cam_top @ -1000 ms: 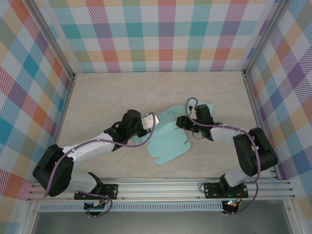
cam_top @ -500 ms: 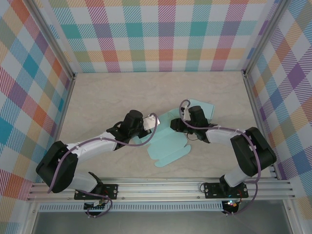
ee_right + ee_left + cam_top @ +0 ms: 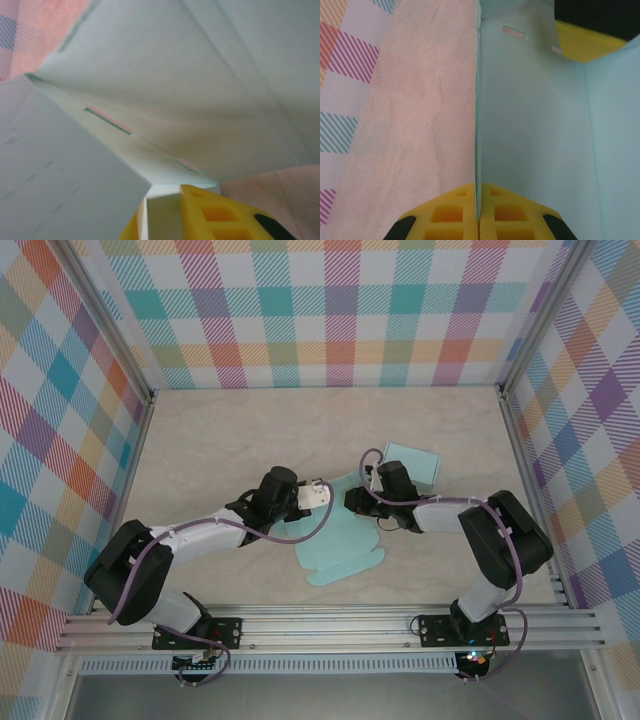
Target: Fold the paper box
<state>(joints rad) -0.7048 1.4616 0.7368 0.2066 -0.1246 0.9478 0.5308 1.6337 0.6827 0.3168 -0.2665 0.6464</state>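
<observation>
left gripper (image 3: 322,492): pinches shut on an upright edge of the pale mint-green flat paper box blank (image 3: 340,550), seen edge-on from the left wrist. right gripper (image 3: 352,500): straddles a raised flap of that sheet between yellow fingers (image 3: 210,215); cannot tell whether clamped or loose. lies mid-table on the beige marbled tabletop (image 3: 220,430), near panels flat, middle lifted between both grippers.
</observation>
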